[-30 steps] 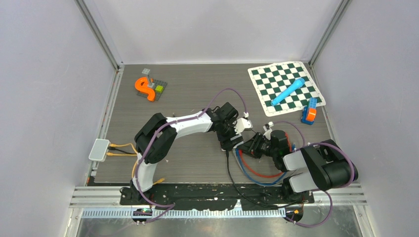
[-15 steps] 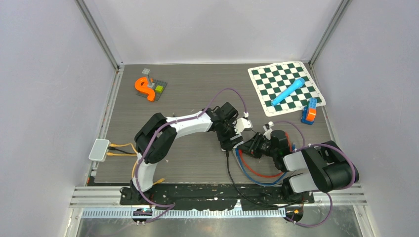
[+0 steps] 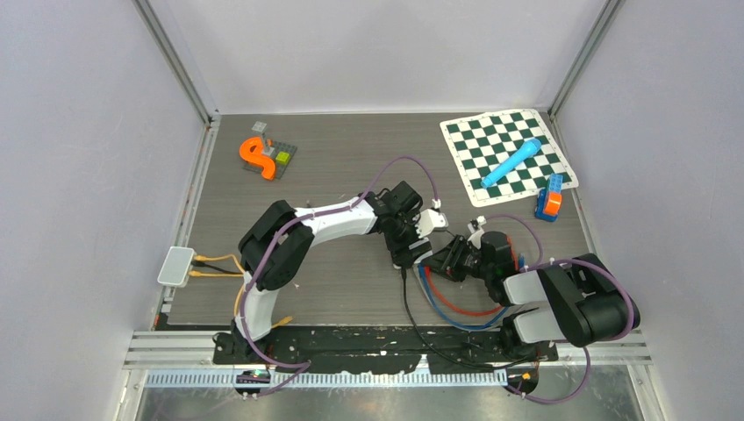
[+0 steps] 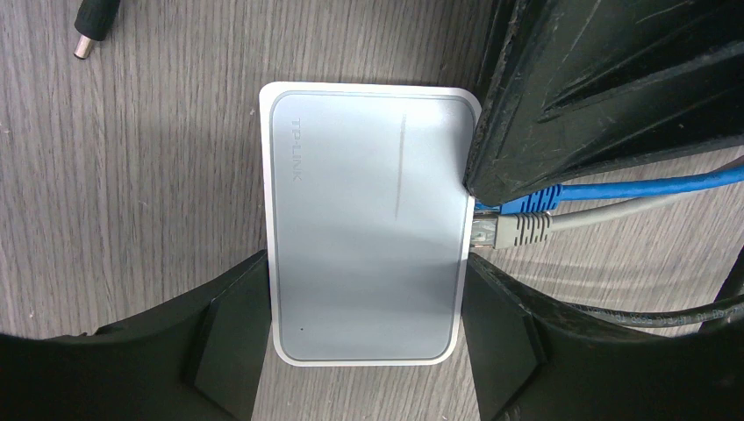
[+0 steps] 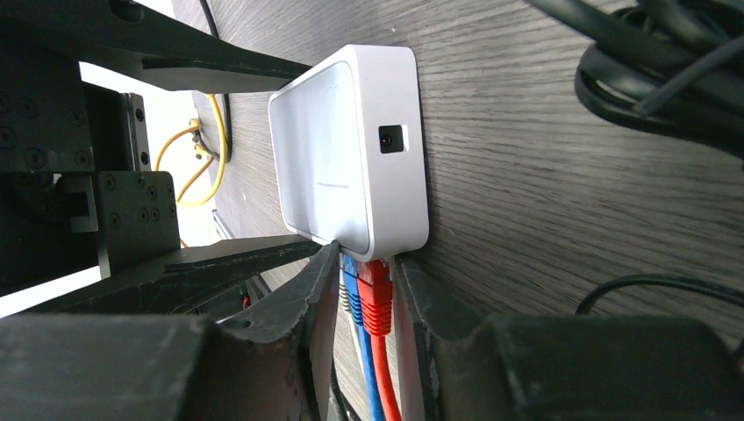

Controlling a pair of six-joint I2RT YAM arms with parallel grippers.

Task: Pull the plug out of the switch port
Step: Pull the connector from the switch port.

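The white switch [image 4: 364, 219] lies flat on the table, and my left gripper [image 4: 364, 351] is shut on it, one finger pressed on each long side. Red, blue and grey plugs sit in its ports. My right gripper [image 5: 367, 259] is part open around the red plug [image 5: 377, 298], with one finger over it and one under it, next to the blue plug [image 5: 353, 289]. In the left wrist view the blue plug [image 4: 526, 200] and the grey plug [image 4: 518, 230] show, while the right finger hides the red one. From above, only a corner of the switch [image 3: 430, 221] shows between the arms.
A loose black barrel connector [image 4: 92, 22] lies near the switch. Red and blue cables [image 3: 456, 307] loop toward the near edge. Back right are a chessboard mat [image 3: 544, 167], a blue cylinder [image 3: 511, 162] and a blue-orange block [image 3: 549, 198]. An orange piece [image 3: 254, 156] is back left.
The right arm's elbow has shifted slightly toward the near right. Both grippers, the switch and the plugs stay where they were.
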